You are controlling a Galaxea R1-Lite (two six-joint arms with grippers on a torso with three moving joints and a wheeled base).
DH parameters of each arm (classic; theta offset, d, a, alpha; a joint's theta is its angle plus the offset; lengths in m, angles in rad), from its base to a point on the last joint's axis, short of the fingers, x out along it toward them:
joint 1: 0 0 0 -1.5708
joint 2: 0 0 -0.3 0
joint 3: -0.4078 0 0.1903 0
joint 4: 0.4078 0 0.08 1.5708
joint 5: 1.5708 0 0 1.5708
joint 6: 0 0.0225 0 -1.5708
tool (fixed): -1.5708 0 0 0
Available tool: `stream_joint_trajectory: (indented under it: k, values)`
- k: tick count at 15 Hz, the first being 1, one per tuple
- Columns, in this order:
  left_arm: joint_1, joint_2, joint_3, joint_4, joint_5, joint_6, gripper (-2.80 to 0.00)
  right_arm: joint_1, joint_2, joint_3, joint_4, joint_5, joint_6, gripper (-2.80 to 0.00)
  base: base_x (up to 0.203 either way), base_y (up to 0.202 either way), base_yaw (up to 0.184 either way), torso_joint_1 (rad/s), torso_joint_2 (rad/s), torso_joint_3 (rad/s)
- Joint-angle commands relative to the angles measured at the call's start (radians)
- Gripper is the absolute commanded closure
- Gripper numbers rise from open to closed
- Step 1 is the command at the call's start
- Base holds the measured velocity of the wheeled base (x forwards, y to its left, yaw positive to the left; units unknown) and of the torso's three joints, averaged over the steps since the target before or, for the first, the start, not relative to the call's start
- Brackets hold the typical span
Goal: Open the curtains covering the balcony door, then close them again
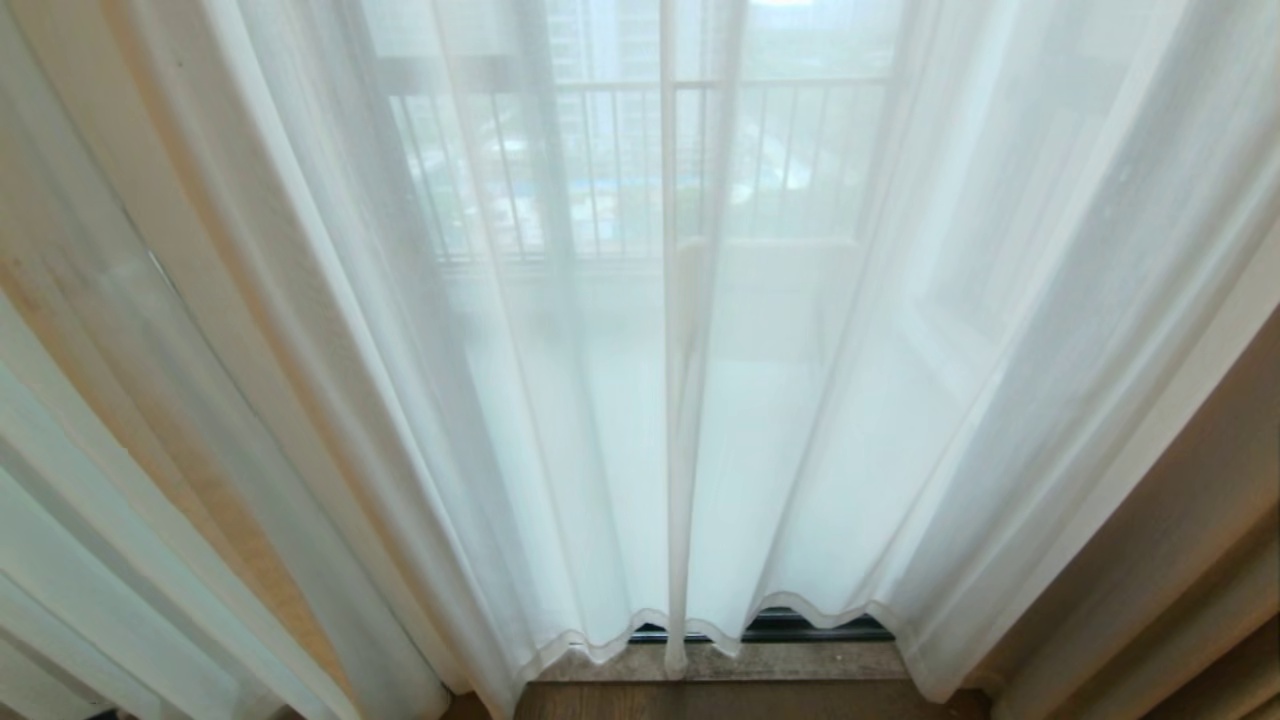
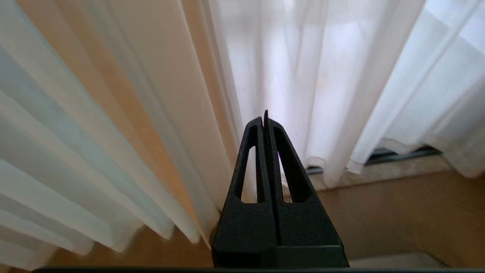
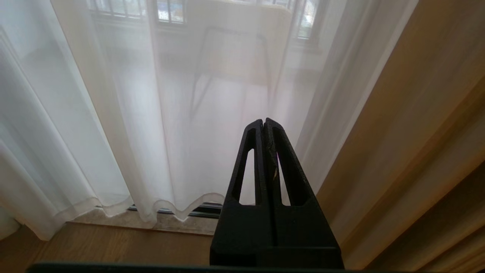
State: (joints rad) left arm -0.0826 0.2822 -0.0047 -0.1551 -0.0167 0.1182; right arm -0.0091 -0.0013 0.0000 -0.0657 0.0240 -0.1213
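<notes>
The sheer white curtains hang drawn together, their two inner edges meeting at a seam in the middle of the head view. Behind them the balcony door shows only as its dark bottom track and a faint frame. Neither arm appears in the head view. My left gripper is shut on nothing, pointing at the folds of the left sheer panel near the floor, apart from the fabric. My right gripper is shut and empty too, low in front of the right sheer panel.
Thicker beige drapes hang at both sides, left and right. A stone sill and wood floor lie below the hems. A balcony railing and a chair show faintly through the fabric.
</notes>
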Motion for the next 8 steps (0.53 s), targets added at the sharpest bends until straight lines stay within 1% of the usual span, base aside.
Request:
stream_joint_trajectory:
  k: [1, 2, 3, 4, 6, 7, 8]
  values:
    - [0.004, -0.001, 0.003, 0.067, -0.032, -0.018, 0.0, 0.0, 0.001, 0.0, 0.0, 0.001, -0.001, 0.0, 0.0, 0.0, 0.0, 0.0, 0.0, 0.0]
    - [0.026, -0.018, 0.004, 0.088, -0.033, -0.016, 0.0, 0.0, 0.001, 0.0, 0.0, 0.001, -0.001, 0.0, 0.0, 0.0, 0.0, 0.0, 0.0, 0.0]
    - [0.051, -0.069, 0.003, 0.116, -0.028, -0.022, 0.0, 0.0, 0.001, 0.0, 0.0, 0.001, -0.001, 0.0, 0.0, 0.0, 0.0, 0.0, 0.0, 0.0]
    - [0.065, -0.138, 0.001, 0.136, -0.02, -0.043, 0.0, 0.0, 0.001, 0.0, 0.0, 0.001, -0.002, 0.0, 0.0, 0.0, 0.0, 0.0, 0.0, 0.0]
    - [0.077, -0.259, 0.0, 0.154, -0.002, -0.112, 0.0, 0.0, 0.001, 0.0, 0.0, 0.001, -0.001, 0.0, 0.0, 0.0, 0.0, 0.0, 0.0, 0.0]
    - [0.082, -0.282, 0.002, 0.153, 0.005, -0.14, 0.0, 0.0, 0.001, 0.0, 0.0, 0.001, -0.001, 0.0, 0.0, 0.0, 0.0, 0.0, 0.0, 0.0]
    - [0.084, -0.281, 0.003, 0.154, 0.009, -0.15, 0.0, 0.0, 0.001, 0.0, 0.0, 0.001, -0.001, 0.0, 0.0, 0.0, 0.0, 0.0, 0.0, 0.0]
